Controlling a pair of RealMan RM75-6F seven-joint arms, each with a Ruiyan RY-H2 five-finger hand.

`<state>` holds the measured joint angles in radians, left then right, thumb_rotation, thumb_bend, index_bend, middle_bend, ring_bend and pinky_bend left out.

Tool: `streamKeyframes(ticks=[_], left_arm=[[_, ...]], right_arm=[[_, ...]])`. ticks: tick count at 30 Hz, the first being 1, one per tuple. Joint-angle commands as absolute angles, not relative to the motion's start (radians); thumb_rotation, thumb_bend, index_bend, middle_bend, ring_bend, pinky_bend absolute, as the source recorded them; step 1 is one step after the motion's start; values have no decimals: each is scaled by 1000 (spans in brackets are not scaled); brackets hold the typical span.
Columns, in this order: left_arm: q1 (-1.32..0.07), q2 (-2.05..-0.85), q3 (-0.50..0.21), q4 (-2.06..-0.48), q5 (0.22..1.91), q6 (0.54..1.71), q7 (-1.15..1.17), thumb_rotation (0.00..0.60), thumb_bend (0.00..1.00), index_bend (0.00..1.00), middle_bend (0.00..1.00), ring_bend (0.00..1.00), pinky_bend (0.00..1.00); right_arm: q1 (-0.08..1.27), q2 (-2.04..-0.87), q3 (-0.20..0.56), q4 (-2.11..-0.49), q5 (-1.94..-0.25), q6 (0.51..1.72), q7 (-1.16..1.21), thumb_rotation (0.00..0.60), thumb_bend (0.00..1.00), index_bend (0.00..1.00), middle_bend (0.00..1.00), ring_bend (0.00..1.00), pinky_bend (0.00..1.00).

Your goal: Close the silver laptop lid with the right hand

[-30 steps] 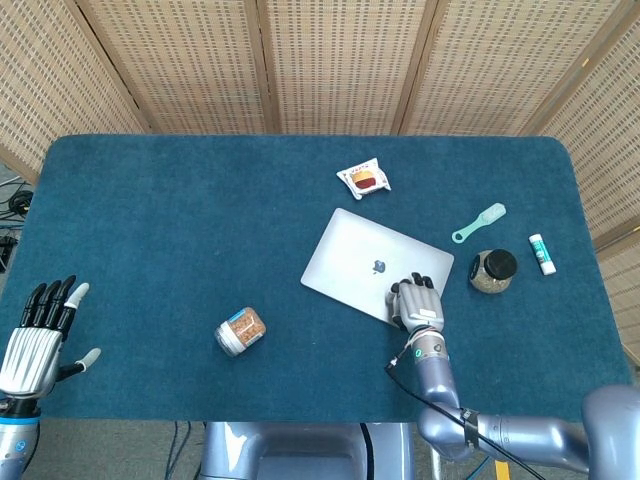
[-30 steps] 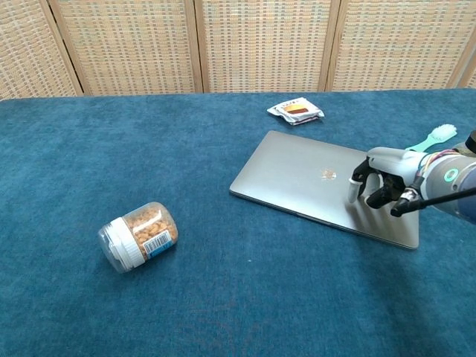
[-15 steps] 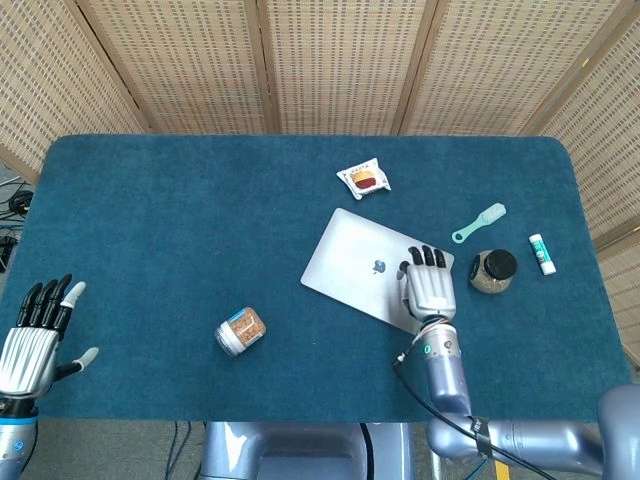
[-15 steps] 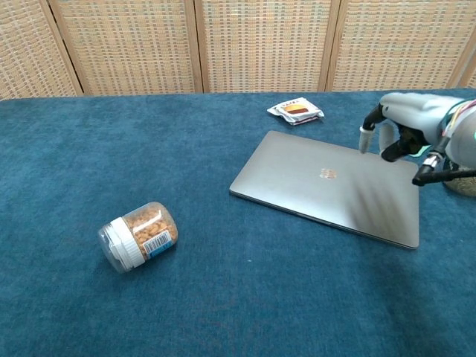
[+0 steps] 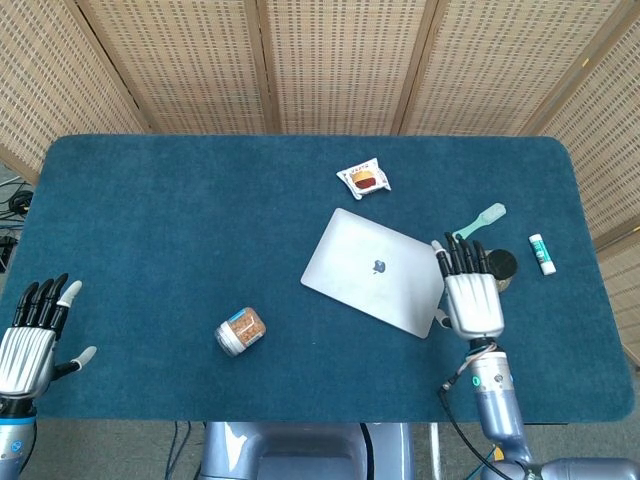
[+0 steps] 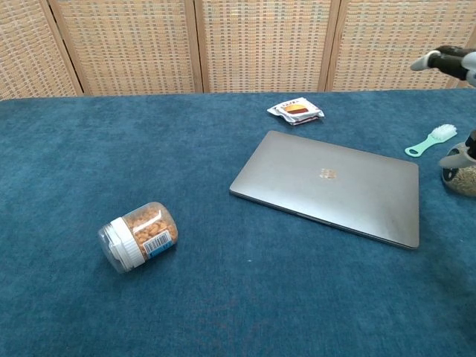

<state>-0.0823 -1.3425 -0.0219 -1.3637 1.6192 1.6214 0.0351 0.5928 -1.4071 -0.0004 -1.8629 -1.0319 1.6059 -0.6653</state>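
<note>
The laptop lies shut and flat on the desk. The right hand hovers beside it, fingers spread, empty; retreat upward, avoiding the jar.

Laptop center-right; snack packet behind; jar front-left.

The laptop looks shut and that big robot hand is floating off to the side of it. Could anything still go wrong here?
Possibly. The right hand, open with fingers spread, hangs above the dark-lidded jar beside the silver laptop; lowering or swinging could tip that jar. The green brush and the small white tube lie nearby and could be swept aside. The lid looks flat in the chest view, so reopening seems unlikely.
</note>
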Motion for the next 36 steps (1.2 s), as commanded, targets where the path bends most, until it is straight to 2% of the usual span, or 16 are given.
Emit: streamKeyframes(ticks=[1, 6, 17, 23, 36], left_arm=[[-82, -1344, -23, -1364, 1618, 1622, 37, 600, 10, 0, 0, 0, 0], [-81, -1347, -25, -1362, 1618, 1625, 42, 600, 10, 0, 0, 0, 0], [-81, -1352, -27, -1358, 1614, 1623, 43, 600, 10, 0, 0, 0, 0], [-79, -1354, -31, -1352, 1610, 1627, 37, 600, 10, 0, 0, 0, 0], [-80, -1369, -24, -1342, 1628, 1634, 58, 600, 9, 0, 0, 0, 0]], right_arm=[[469, -1383, -101, -1713, -1194, 1685, -513, 600, 0, 0, 0, 0, 0], [374, -1385, -133, -1562, -1309, 1754, -398, 600, 0, 0, 0, 0, 0], [255, -1329, -197, -1510, -1416, 1737, -338, 600, 0, 0, 0, 0, 0], [220, -1341, -184, -1455, -1449, 1711, -303, 600, 0, 0, 0, 0, 0], [184, -1307, -132, -1457, -1480, 1659, -252, 600, 0, 0, 0, 0, 0]])
